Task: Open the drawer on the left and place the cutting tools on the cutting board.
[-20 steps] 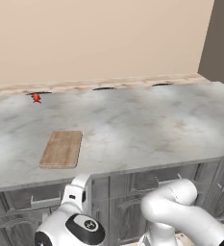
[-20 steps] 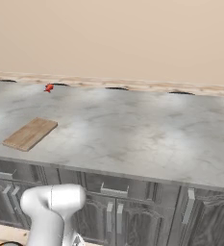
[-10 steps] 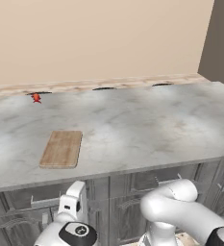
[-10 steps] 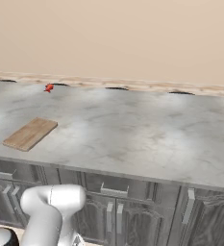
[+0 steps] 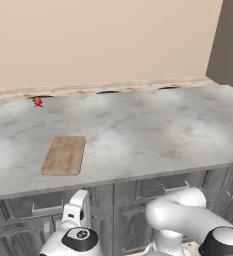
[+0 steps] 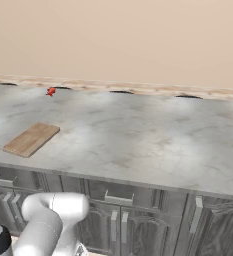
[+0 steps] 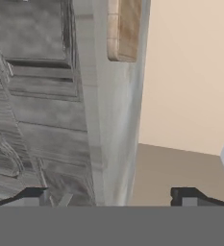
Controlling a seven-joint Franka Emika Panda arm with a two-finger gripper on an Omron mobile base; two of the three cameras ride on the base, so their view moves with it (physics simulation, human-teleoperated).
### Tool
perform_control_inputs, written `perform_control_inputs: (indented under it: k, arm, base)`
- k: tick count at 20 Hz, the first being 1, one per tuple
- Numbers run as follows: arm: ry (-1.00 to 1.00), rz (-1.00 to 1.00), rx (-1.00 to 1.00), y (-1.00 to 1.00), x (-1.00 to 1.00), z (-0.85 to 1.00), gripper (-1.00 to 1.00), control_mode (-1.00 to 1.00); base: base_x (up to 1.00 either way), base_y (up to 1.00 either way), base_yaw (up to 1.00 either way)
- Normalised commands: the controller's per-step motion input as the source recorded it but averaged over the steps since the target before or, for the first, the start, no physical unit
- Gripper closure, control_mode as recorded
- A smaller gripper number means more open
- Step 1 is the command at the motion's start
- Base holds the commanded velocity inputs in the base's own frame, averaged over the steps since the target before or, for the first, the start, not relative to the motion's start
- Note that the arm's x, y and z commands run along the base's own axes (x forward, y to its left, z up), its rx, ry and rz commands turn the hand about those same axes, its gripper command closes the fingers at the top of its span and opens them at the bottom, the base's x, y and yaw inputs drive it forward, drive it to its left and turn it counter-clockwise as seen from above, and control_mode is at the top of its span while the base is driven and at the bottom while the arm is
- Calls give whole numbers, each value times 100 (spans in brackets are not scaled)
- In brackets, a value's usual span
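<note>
The cutting board (image 5: 64, 155) is a light-brown wooden slab lying flat on the grey marbled counter, left of centre; it also shows as the cutting board (image 6: 32, 139) and the cutting board (image 7: 125, 29). The drawer (image 5: 30, 209) sits shut under the counter's left part, its silver bar handle facing me; from the other side it is the drawer (image 6: 5, 180). My gripper (image 7: 111, 194) is open, holds nothing, and is held out in front of the counter, a little above the height of its top. The cutting tools are out of view.
A tiny red object (image 5: 37, 101) lies at the counter's back left by the wall. A narrower drawer (image 5: 170, 187) and panelled cabinet doors (image 6: 138, 227) line the front below the counter (image 5: 153, 135). My white arm (image 5: 188, 220) bends before them.
The hand has shifted a little and the elbow has stayed at about the same height. The counter, board and drawer stand as before.
</note>
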Motion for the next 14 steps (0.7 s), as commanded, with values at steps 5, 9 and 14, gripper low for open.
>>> perform_control_inputs:
  k: [5,9,14]
  arm:
    - [-3,2,0,10,15,-26,-100,-100]
    - [-8,3,0,13,8,-21,-100,-100]
    - [-10,3,0,18,8,-19,-100,-100]
  base:
    - [0,0,0]
    - [0,0,0]
    - [0,0,0]
